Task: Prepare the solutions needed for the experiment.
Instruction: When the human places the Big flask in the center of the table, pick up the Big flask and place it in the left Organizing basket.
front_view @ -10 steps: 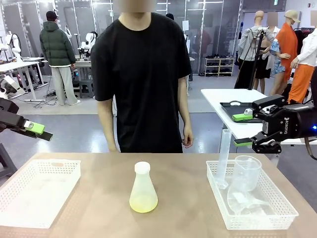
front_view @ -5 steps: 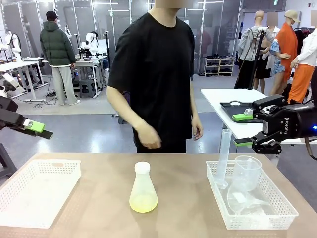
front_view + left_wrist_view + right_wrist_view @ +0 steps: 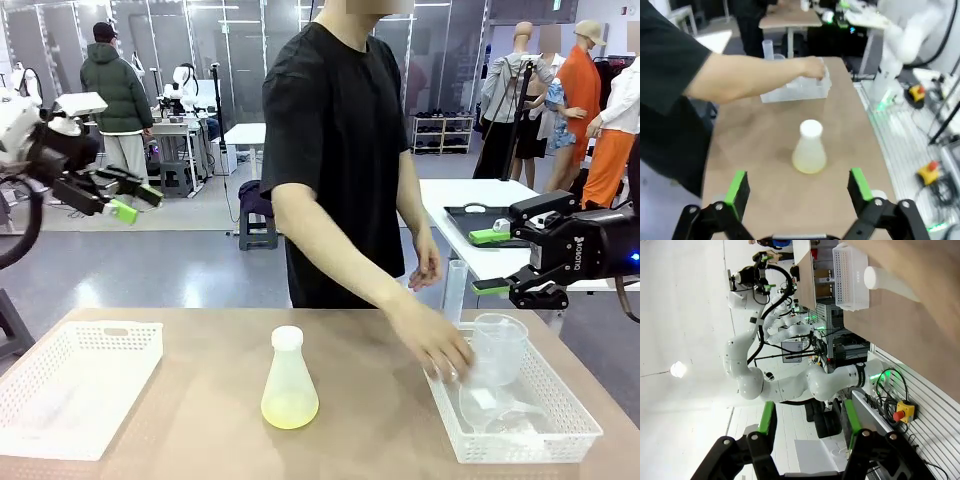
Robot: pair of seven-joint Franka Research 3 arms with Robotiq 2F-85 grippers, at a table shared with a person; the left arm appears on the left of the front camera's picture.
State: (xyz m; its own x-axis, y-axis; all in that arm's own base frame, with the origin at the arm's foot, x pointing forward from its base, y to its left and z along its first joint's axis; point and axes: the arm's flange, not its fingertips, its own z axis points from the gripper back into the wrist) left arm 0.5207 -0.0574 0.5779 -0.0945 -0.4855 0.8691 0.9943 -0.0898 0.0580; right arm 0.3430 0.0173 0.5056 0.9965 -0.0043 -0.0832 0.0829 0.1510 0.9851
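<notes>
A frosted conical flask (image 3: 290, 385) with a white cap stands mid-table, and the solutions (image 3: 290, 408) form a shallow pale yellow layer in it. My left gripper (image 3: 133, 200) hangs open, high above the table's left side. In the left wrist view the flask (image 3: 809, 150) stands beyond that open gripper (image 3: 798, 187). My right gripper (image 3: 490, 262) is held open and empty above the far right edge. The right wrist view shows its jaws (image 3: 809, 424) apart, with the flask (image 3: 880, 279) far off.
A white basket (image 3: 575, 420) at the right holds a clear beaker (image 3: 498, 350) and a graduated cylinder (image 3: 455, 285). The person's hand (image 3: 440, 350) reaches into it. Another white basket (image 3: 80, 385) sits at the left.
My left arm has risen and swung inward. The person has stepped right and reached a hand into the right basket. The right arm and flask are unmoved.
</notes>
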